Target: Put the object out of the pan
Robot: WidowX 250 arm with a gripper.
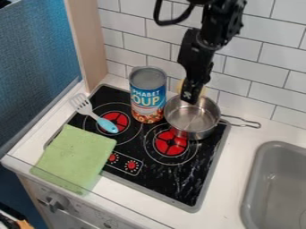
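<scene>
Camera view: the gripper (191, 95) hangs down at the pan's (192, 117) back rim — grip state unclear — with the can (147, 96) close beside, handle (246, 124) jutting sinkward.

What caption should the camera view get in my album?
Black gripper hangs over a metal pan beside a tall can.

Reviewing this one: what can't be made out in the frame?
All in the camera view:
- Yellow thing: mostly hidden behind the gripper; what it is and whether it touches the pan, I cannot tell.
- Pan's far rim: partly covered by the gripper.
- Sink: cut off by the right and bottom edges.
- Orange item, lower left: cut off by the bottom edge.
</scene>
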